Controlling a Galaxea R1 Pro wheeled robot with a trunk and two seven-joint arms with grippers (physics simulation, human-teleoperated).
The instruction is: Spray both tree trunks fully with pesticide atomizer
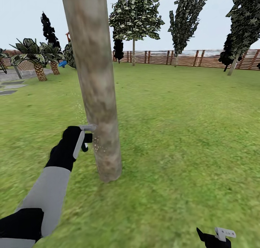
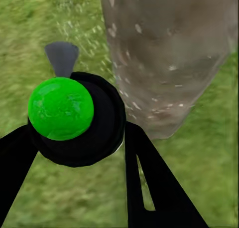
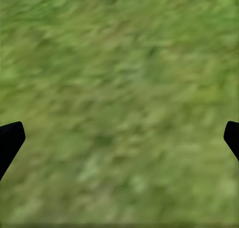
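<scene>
A thick, blotchy grey-brown tree trunk (image 1: 97, 89) rises from the grass just ahead of me. My left gripper (image 1: 87, 133) is held against its left side, a little above the ground, and is shut on the pesticide atomizer (image 1: 87, 141). In the left wrist view the atomizer (image 2: 102, 125) is a black round body with a green cap and a grey nozzle (image 2: 61, 58), gripped between the black fingers (image 2: 149, 178) close to the trunk (image 2: 169, 63). Whitish pesticide specks (image 1: 96, 144) drift along the bark. My right gripper (image 1: 213, 235) hangs low over the lawn and is open (image 3: 119, 138).
Green lawn (image 1: 180, 132) stretches to a brown slat fence (image 1: 187, 58). More trees with jagged green foliage (image 1: 135, 16) stand along it. Palms (image 1: 38, 58) and grey stepping stones (image 1: 12, 86) lie at the far left.
</scene>
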